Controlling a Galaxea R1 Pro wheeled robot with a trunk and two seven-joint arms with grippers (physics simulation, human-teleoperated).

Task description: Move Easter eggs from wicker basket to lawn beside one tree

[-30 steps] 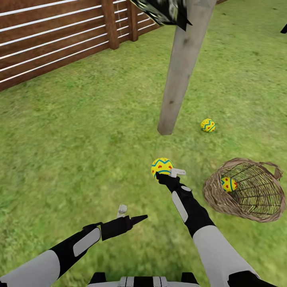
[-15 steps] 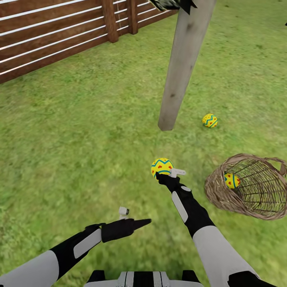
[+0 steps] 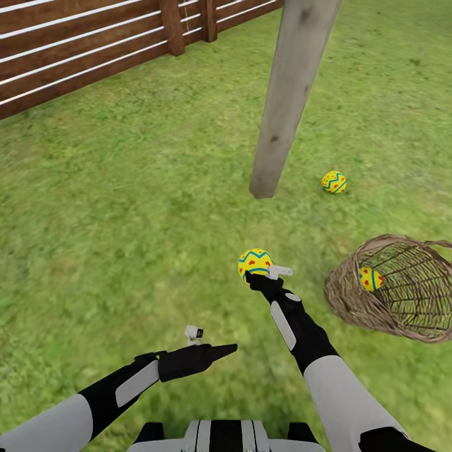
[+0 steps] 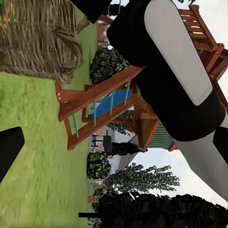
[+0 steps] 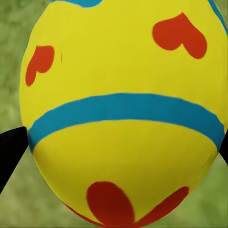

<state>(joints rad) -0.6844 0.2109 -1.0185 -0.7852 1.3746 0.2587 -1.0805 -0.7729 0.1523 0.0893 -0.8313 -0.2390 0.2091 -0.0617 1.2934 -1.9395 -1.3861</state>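
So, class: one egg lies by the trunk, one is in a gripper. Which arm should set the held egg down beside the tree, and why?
The right. Its right gripper already grips the egg and reaches toward the tree trunk. The left gripper is lower, farther back, and holds nothing.

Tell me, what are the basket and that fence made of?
The basket looks like brown woven wicker: you can see through its thin crossing strands to the egg inside. The fence looks like reddish-brown wood, with flat horizontal slats on thick posts.
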